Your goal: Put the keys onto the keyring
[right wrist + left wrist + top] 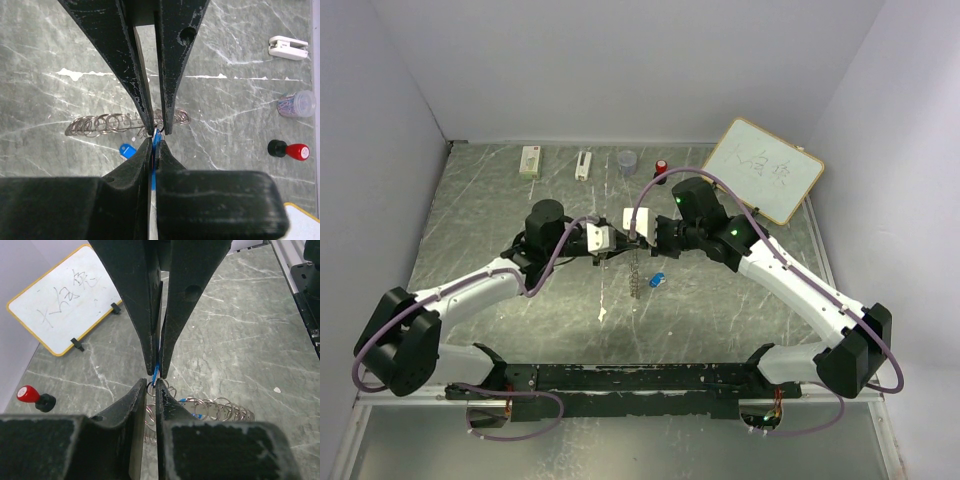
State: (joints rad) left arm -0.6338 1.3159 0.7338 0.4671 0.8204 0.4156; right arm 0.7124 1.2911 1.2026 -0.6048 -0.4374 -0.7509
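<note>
My right gripper (155,145) is clamped on one blue key (156,371), seen edge-on with its long axis running along the fingers. It meets my left gripper (151,387) nose to nose right over the far end of the keyring (107,123), and the left jaws stand almost together, seemingly pinching that end loop. I count two keys and one keyring, a string of small wire loops stretching back from that end toward the arm bases. The loose key (127,150) lies just beside the keyring on the right arm's side, so that arm is nearer it.
</note>
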